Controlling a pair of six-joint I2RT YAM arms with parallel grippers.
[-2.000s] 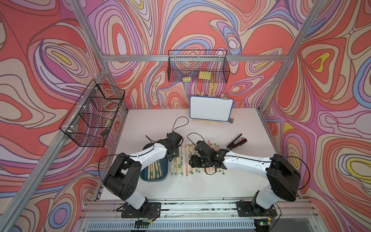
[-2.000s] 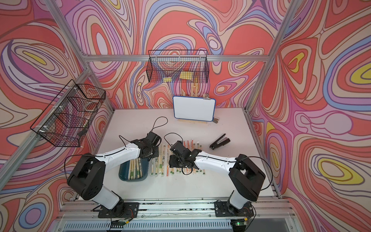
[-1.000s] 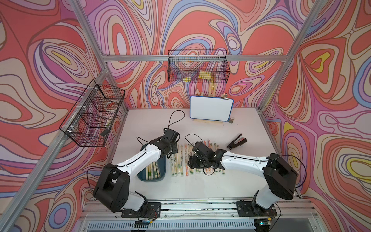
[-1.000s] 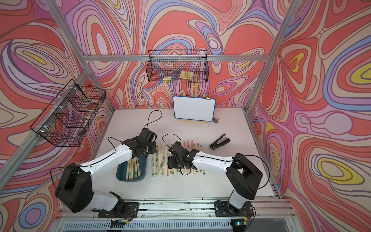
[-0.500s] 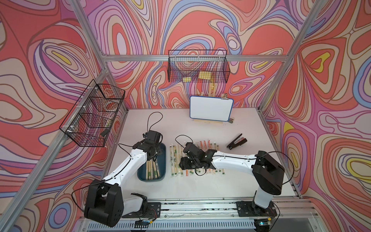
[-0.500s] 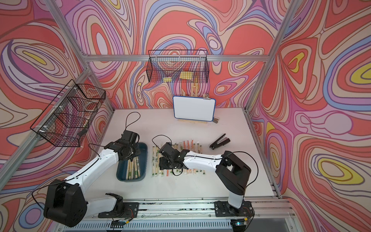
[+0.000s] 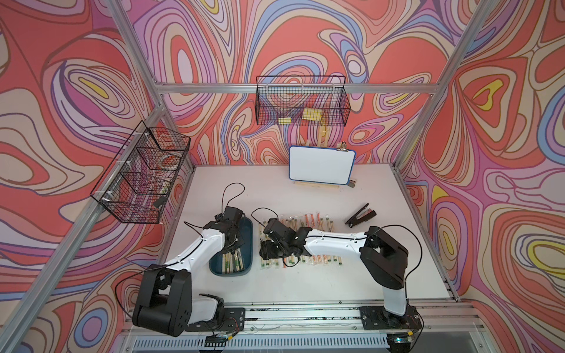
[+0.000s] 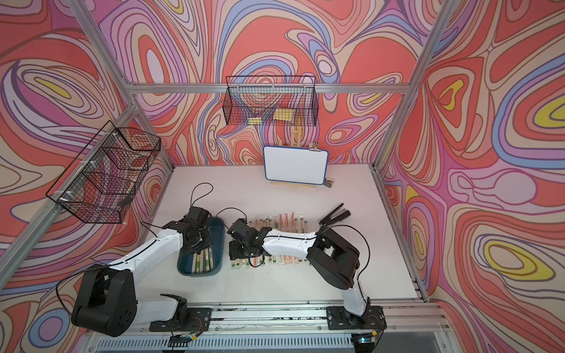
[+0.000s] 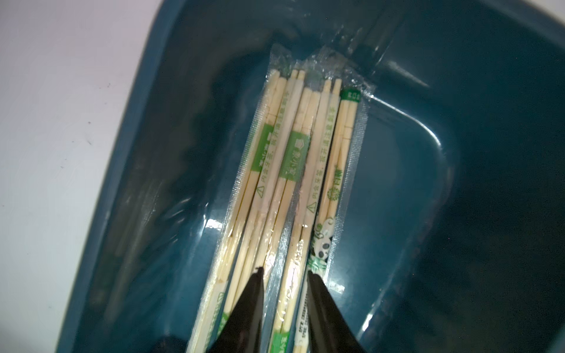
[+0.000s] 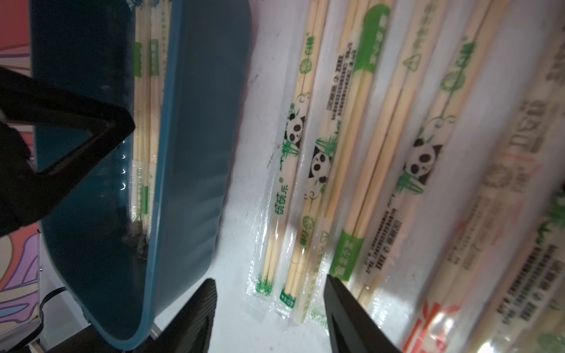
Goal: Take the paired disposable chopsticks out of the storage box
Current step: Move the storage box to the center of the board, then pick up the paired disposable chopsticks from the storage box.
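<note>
The storage box (image 7: 248,237) (image 8: 219,232) is a dark teal tray at the table's front left, with several paired disposable chopsticks (image 9: 293,159) (image 7: 232,264) lying lengthwise in it. My left gripper (image 9: 284,273) (image 7: 234,249) reaches down into the box. It is open only narrowly, its black fingers standing either side of one sleeved pair in the bundle. My right gripper (image 10: 269,279) (image 7: 266,249) hovers open just right of the box wall (image 10: 189,152), over the near ends of a row of chopstick pairs (image 10: 360,122) (image 8: 287,220) on the table. Nothing is held between its fingers.
A black stapler-like tool (image 7: 360,215) lies right of the row. A small whiteboard (image 7: 321,165) stands at the back. Black wire baskets hang on the back wall (image 7: 301,105) and the left wall (image 7: 142,174).
My left arm swung left from the chopstick row to the box and brought its gripper among the pairs, jaws now a little wider. My right gripper slid left along the row toward the box.
</note>
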